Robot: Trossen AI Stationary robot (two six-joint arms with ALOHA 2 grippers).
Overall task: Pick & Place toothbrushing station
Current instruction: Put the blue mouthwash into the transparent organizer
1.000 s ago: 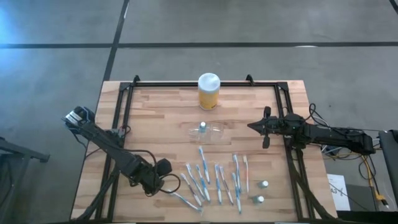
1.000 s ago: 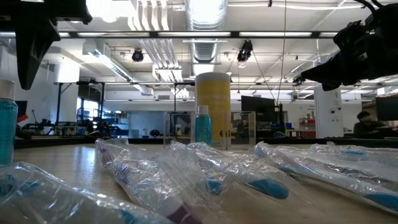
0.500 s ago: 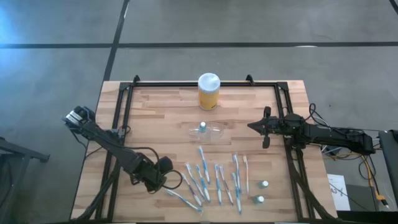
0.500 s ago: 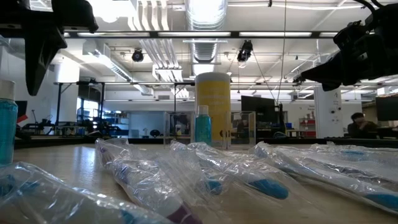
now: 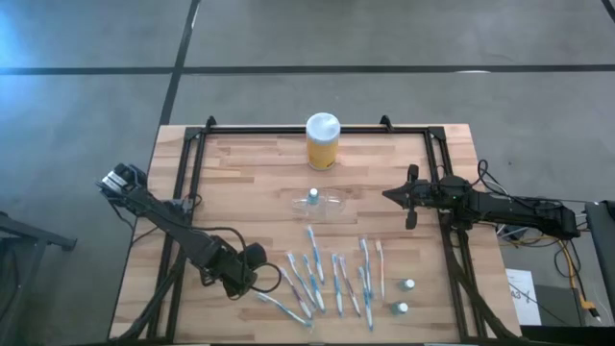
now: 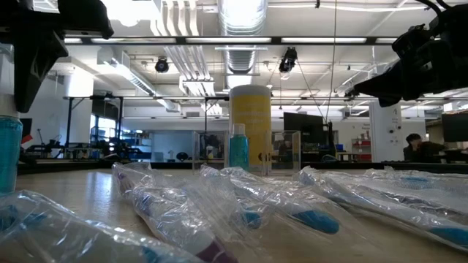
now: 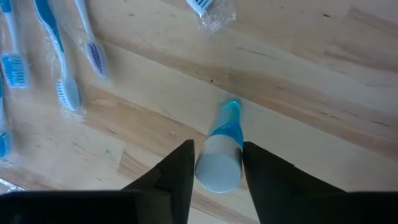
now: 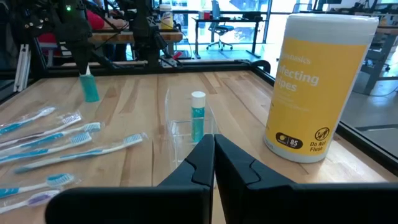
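Looking down from above, the left claw (image 5: 252, 269) is hanging low over the near left part of the wooden table (image 5: 240, 183), just beside the toothbrushes (image 5: 327, 274). The toothbrushes are lying in a loose bunch near the front edge. The clear holder (image 5: 322, 204) is sitting in the middle of the table with a tiny bottle (image 5: 313, 195) standing in it. Two white-capped round pieces (image 5: 404, 296) are resting to the right of the brushes. The yellow jar (image 5: 322, 141) is standing at the far edge. The right claw (image 5: 411, 198) is waiting over the right side, well apart from the holder.

From table height, wrapped toothbrushes are filling the front. The yellow jar is standing behind the holder, and people are sitting far back in the room.

From the left wrist, the two dark fingers (image 7: 180, 174) are on both sides of the white cap of a little blue bottle (image 7: 221, 149). The left claw is closing around it, and the bottle is standing upright on the wood.

From the right wrist, the right claw is clenched tight with nothing in it, pointing at the holder.
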